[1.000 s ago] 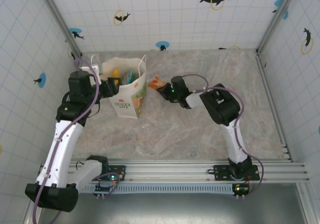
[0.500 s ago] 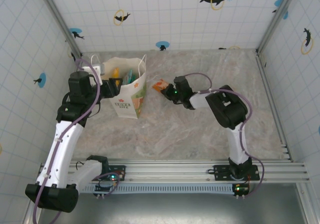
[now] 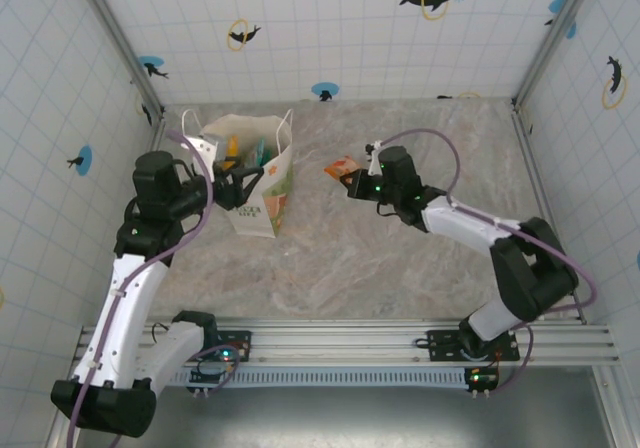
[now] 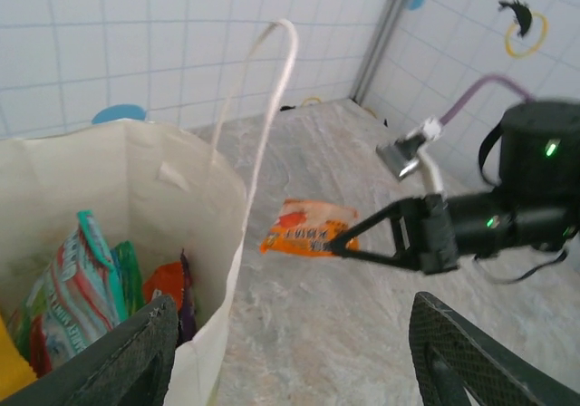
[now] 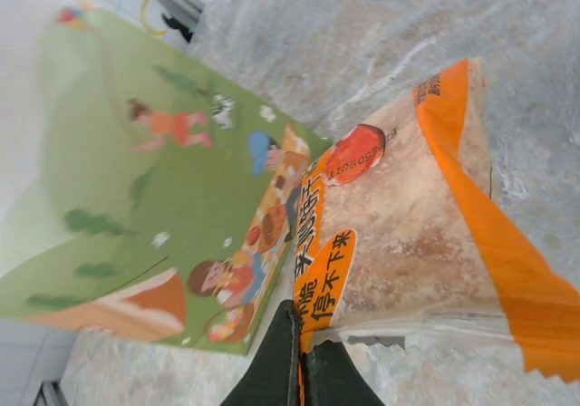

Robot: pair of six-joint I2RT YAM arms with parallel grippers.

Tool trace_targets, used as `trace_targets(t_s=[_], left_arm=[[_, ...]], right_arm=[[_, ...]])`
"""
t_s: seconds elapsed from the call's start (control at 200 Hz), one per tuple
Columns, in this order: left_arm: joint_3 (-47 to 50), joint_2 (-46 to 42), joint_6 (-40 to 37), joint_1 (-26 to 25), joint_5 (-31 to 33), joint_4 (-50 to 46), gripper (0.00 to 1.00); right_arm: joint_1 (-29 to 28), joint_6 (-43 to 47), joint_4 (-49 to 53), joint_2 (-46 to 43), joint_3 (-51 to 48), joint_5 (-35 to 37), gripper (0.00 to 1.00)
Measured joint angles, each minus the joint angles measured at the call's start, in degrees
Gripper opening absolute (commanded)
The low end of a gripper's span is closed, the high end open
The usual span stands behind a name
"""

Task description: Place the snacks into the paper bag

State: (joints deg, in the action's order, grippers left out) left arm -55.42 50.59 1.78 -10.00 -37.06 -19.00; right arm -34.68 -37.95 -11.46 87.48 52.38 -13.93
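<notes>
Top external view is showing the paper bag (image 3: pixel 262 206) standing upright on the marble table (image 3: pixel 400 268), its mouth open and several snacks already lying inside; the left wrist view is confirming this, with a green-and-pink packet (image 4: pixel 72 279), an orange-red packet (image 4: pixel 163 284) and a yellow packet (image 4: pixel 11 374) sitting in the bag's bottom. The right gripper (image 3: pixel 352 178) is carrying the small orange packet (image 3: pixel 343 166) in the air to the right of the bag, apart from it and not yet over the mouth; its jaws are pinching together on the packet's lower edge, as the right wrist view is showing plainly. The left gripper (image 3: pixel 248 180) is hovering at the bag's right rim with its jaws spread wide, one finger over the inside and one outside, the bag wall running between them; whether either finger is touching the paper, I cannot tell. No other packet is lying loose on the table, so the job is looking nearly finished; what is remaining, by my judgement, is bringing this last packet across above the opening and letting it drop in.
</notes>
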Motion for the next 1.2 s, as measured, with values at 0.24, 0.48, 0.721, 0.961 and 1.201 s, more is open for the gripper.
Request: trace_targets(t_s=[0.24, 0.48, 0.721, 0.961, 1.201], left_arm=[[2.4, -1.2, -13.2, -8.8, 1.1, 0.7, 0.66], [4.2, -0.2, -26.5, -18.5, 7.1, 3.3, 0.69], [4.1, 7.4, -37.0, -26.9, 12.7, 4.5, 0.71], [4.0, 13.3, -43.3, -30.1, 17.7, 7.3, 0.73], [2.1, 15.9, -44.2, -30.4, 18.3, 12.2, 0.72]], right_arm=[[2.2, 3.9, 10.3, -8.2, 0.8, -8.1, 0.0], [2.4, 0.9, 15.1, -13.0, 2.0, -15.1, 0.0], [2.4, -4.9, 15.1, -17.2, 2.1, -18.9, 0.0], [2.0, -8.4, 15.1, -19.0, 2.1, -21.3, 0.0], [1.7, -9.5, 15.1, -19.5, 2.1, -22.8, 0.0]])
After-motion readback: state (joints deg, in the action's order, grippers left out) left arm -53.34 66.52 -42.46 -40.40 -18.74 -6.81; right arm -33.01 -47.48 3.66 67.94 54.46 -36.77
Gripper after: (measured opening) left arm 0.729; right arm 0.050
